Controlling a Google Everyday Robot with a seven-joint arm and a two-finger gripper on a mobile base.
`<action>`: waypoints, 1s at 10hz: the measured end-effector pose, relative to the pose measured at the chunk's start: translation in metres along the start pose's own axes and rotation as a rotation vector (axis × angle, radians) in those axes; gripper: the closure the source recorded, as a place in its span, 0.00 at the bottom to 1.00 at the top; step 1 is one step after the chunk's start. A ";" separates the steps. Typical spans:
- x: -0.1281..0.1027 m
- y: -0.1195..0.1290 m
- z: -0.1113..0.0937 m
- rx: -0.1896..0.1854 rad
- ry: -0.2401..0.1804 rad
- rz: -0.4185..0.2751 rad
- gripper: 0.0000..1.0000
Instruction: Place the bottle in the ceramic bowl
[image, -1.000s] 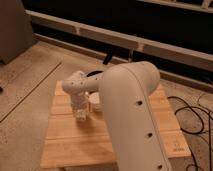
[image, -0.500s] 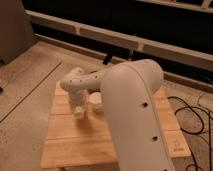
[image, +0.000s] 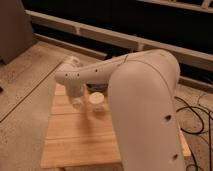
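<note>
My white arm (image: 145, 100) fills the right of the camera view and reaches left over a wooden slatted table (image: 75, 140). My gripper (image: 76, 99) hangs from the wrist over the table's far left part, well above the wood. A small white round vessel (image: 96, 100) stands on the table just right of the gripper; I cannot tell whether it is a cup or the ceramic bowl. The pale bottle does not show; the gripper and wrist hide what lies under them.
The table's left edge (image: 47, 130) and front edge drop to a speckled floor (image: 25, 85). Black cables (image: 197, 115) lie on the floor at the right. A low ledge and dark railing (image: 100, 35) run behind the table.
The wrist and gripper have risen over the far left of the table. The small white vessel now shows clearly to the right of the gripper.
</note>
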 end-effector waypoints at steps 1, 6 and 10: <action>-0.006 -0.012 -0.016 0.008 -0.024 0.011 1.00; -0.021 -0.044 -0.043 0.015 -0.052 0.053 1.00; -0.023 -0.047 -0.041 0.028 -0.050 0.054 1.00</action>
